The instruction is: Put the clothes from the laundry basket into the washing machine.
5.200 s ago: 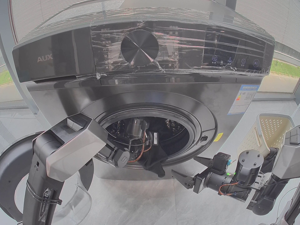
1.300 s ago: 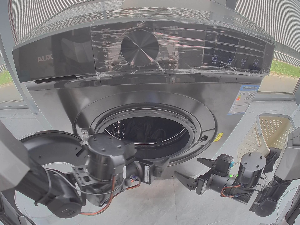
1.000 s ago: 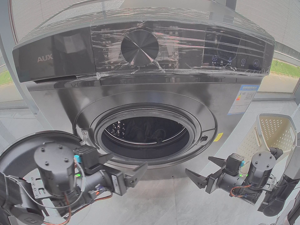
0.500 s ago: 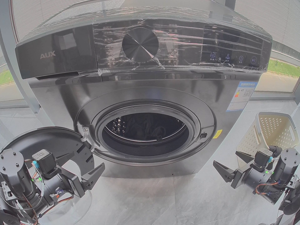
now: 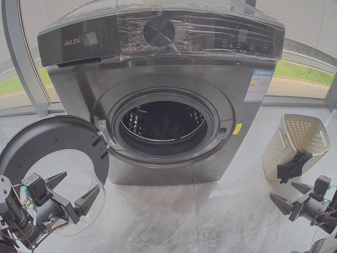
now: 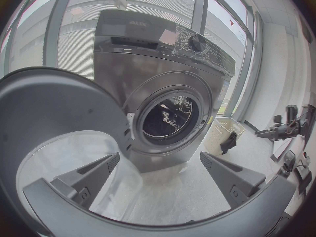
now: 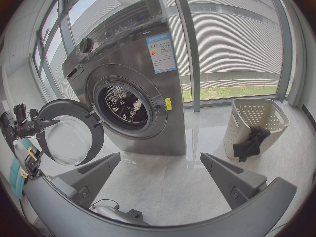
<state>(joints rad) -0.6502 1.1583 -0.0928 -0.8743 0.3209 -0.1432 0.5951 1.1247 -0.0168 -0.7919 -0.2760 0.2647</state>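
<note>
The grey washing machine (image 5: 80, 88) stands with its round door (image 5: 52, 137) swung open to the left. Dark clothes (image 5: 165, 123) lie inside the drum. To its right on the floor a cream laundry basket (image 5: 305, 118) leans, with a dark garment (image 5: 293, 166) draped over its front rim. My left gripper (image 5: 81, 180) hangs open and empty in front of the door glass. Low at the right, my right gripper (image 5: 281, 189) is open and empty, just in front of the basket. The right wrist view shows the basket (image 7: 253, 101) and garment (image 7: 250, 142) beyond the open gripper (image 7: 159, 155).
Grey tiled floor (image 5: 168, 215) spreads in front of the machine. Glass walls and window posts (image 5: 21, 53) stand behind and to both sides. The open door takes up the space at the machine's left.
The camera has drawn back, so machine and basket look smaller. My left gripper has come out of the drum, leaving dark cloth inside, and dropped low left. The right arm has pulled back right.
</note>
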